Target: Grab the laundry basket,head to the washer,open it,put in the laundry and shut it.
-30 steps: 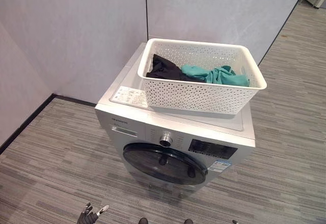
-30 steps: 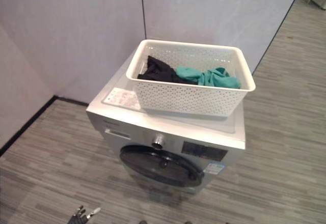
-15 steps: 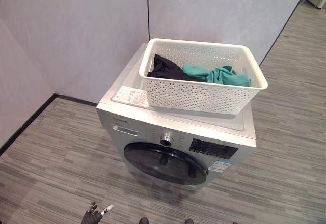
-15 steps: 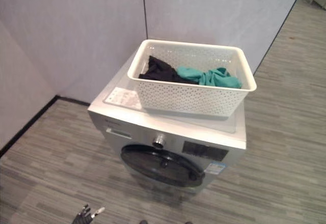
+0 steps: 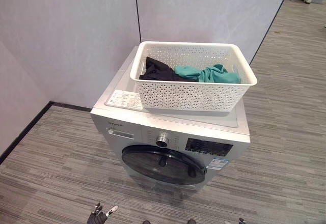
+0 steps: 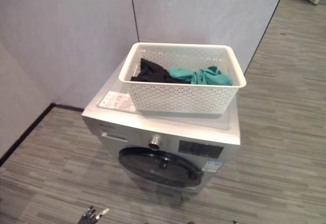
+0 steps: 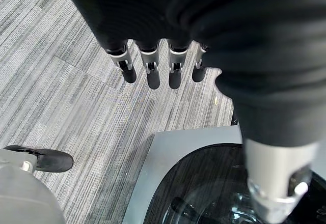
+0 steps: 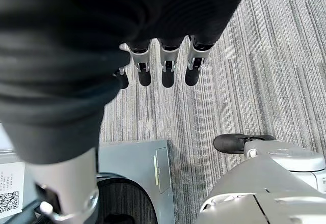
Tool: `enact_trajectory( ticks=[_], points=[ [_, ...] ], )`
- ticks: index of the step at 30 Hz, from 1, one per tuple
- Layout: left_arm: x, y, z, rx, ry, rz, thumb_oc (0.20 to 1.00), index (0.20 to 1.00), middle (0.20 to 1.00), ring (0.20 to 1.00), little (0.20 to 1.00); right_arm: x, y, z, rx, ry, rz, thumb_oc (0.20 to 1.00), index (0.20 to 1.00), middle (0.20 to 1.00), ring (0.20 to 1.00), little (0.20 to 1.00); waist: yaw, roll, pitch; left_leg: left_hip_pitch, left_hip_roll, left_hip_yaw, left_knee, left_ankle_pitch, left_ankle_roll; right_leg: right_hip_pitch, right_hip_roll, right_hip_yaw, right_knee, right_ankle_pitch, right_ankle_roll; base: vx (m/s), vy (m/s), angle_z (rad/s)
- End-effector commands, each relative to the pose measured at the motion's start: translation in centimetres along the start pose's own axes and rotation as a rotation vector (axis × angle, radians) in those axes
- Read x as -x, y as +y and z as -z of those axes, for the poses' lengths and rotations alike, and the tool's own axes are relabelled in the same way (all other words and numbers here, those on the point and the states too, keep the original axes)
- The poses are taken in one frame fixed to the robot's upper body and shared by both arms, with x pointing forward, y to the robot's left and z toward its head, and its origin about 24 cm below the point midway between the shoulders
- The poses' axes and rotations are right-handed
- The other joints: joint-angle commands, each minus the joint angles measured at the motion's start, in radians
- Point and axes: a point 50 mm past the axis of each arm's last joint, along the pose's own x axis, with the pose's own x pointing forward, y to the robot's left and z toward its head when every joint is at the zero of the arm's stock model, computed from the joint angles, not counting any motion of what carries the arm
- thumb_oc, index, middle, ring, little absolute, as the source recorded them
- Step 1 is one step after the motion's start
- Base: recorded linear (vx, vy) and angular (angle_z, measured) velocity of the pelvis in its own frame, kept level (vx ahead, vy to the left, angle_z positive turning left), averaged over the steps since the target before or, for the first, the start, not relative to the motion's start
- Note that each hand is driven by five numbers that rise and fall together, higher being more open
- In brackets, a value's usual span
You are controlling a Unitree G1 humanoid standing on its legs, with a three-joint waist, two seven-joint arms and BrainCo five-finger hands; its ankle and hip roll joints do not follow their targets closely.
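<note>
No print can be read. The washer (image 5: 170,132) carries a white instruction sticker (image 5: 124,100) on its top near the front left corner, a small word on the detergent drawer (image 5: 120,133), and a blue-and-white label (image 5: 218,164) beside the door (all too small to make out).

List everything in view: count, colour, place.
Washer: 1, silver, on the grey floor by the wall, dark round door shut.
Basket: 1, white perforated, on top of the washer.
Black cloth: 1, in the basket's left part.
Teal cloth: 1, in the basket, right of the black one.
Label: 1, white, on the washer top, left of the basket.
Left hand: open, low before the washer.
Right hand: open, low before the washer.
</note>
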Motion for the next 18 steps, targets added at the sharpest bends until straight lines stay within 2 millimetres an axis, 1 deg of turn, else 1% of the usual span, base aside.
enact_trajectory(
  ticks=[1,7,8,13,15,17,18],
  points=[
    [-1.5,-1.6,-2.1,-0.127,-0.007,0.016,1.0,1.0,1.0,1.0,1.0,-2.1,3.9,-7.3,0.129,-0.18,-0.183,1.0,1.0,1.0,1.0,1.0,0.066,-0.015,-0.029,-0.026,0.071,0.052,0.009,-0.027,-0.028,0.022,-0.034,0.017,0.007,-0.076,0.045,0.0,0.009,-0.23],
    [-1.4,-1.7,-1.8,-0.131,0.004,0.019,1.0,1.0,1.0,1.0,1.0,-2.1,3.6,-6.9,0.106,-0.169,-0.158,1.0,1.0,1.0,1.0,1.0,0.057,-0.008,-0.031,-0.031,0.064,0.042,0.009,-0.027,-0.031,0.025,-0.036,0.011,0.007,-0.08,0.046,0.0,0.016,0.06],
    [-1.2,-1.5,-1.3,-0.137,0.024,0.015,1.0,1.0,1.0,1.0,1.0,-2.1,3.5,-6.8,0.107,-0.166,-0.153,1.0,1.0,1.0,1.0,1.0,0.057,-0.005,-0.032,-0.03,0.064,0.038,0.009,-0.029,-0.031,0.028,-0.035,0.012,0.007,-0.083,0.045,0.0,0.015,0.2],
    [-1.1,-1.2,-0.8,-0.129,0.044,0.001,1.0,1.0,1.0,1.0,1.0,-2.1,3.4,-6.9,0.109,-0.173,-0.141,1.0,1.0,1.0,1.0,1.0,0.061,-0.004,-0.033,-0.022,0.065,0.038,0.009,-0.032,-0.033,0.037,-0.034,0.01,0.007,-0.085,0.044,0.0,0.003,0.03],
    [-1.1,-1.1,-0.7,-0.124,0.044,-0.004,1.0,1.0,1.0,1.0,1.0,-2.1,3.4,-7.3,0.133,-0.187,-0.134,1.0,1.0,1.0,1.0,1.0,0.064,-0.005,-0.031,-0.018,0.067,0.037,0.009,-0.032,-0.034,0.04,-0.033,0.011,0.007,-0.085,0.043,0.0,0.0,0.0],
    [-1.1,-0.8,-0.8,-0.128,0.042,-0.014,1.0,1.0,1.0,1.0,1.0,-2.0,3.4,-8.4,0.18,-0.23,-0.135,1.0,1.0,1.0,1.0,1.0,0.069,-0.007,-0.029,-0.017,0.069,0.035,0.009,-0.03,-0.035,0.041,-0.032,0.01,0.007,-0.086,0.042,-0.02,-0.04,0.0],
    [-1.1,-0.7,-1.0,-0.131,0.031,-0.018,1.0,1.0,1.0,1.0,1.0,-1.9,3.5,-9.4,0.231,-0.27,-0.137,1.0,1.0,1.0,1.0,1.0,0.072,-0.01,-0.028,-0.019,0.071,0.034,0.009,-0.028,-0.037,0.04,-0.03,0.009,0.007,-0.089,0.041,-0.02,-0.034,0.01]
  ],
)
